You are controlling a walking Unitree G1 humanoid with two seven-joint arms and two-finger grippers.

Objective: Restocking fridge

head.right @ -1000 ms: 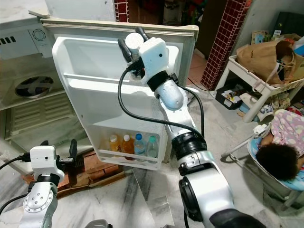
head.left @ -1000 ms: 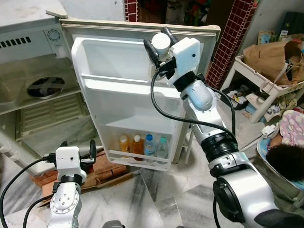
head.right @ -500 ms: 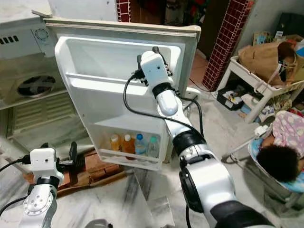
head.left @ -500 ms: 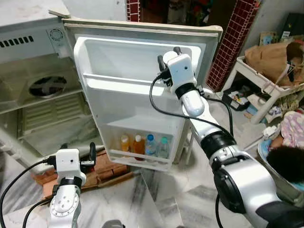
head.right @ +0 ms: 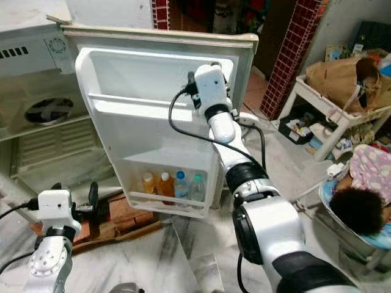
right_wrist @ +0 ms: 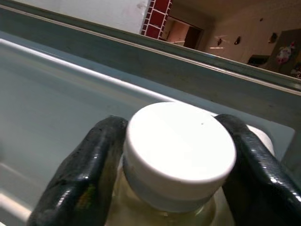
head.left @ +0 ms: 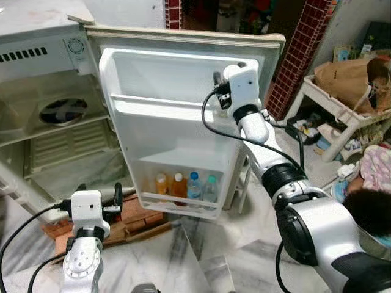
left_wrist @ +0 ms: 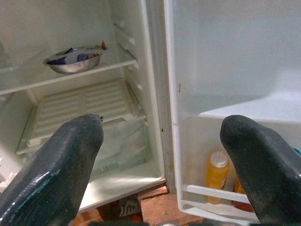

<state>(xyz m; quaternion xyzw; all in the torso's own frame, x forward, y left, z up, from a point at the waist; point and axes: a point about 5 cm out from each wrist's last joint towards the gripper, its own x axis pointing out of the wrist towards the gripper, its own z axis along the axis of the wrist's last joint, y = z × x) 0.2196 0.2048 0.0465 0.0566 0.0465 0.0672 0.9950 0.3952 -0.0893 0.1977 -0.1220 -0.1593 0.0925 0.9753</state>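
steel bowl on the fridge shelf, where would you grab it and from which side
Grip the steel bowl by its near rim, coming straight in from the open front of the fridge. It sits upright with something lying in it, and the flared lip is the one thin edge that jaws can close over. The left gripper already faces that way, open.

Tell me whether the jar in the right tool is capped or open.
Capped. A white lid sits on the jar, held between the right tool's black fingers.
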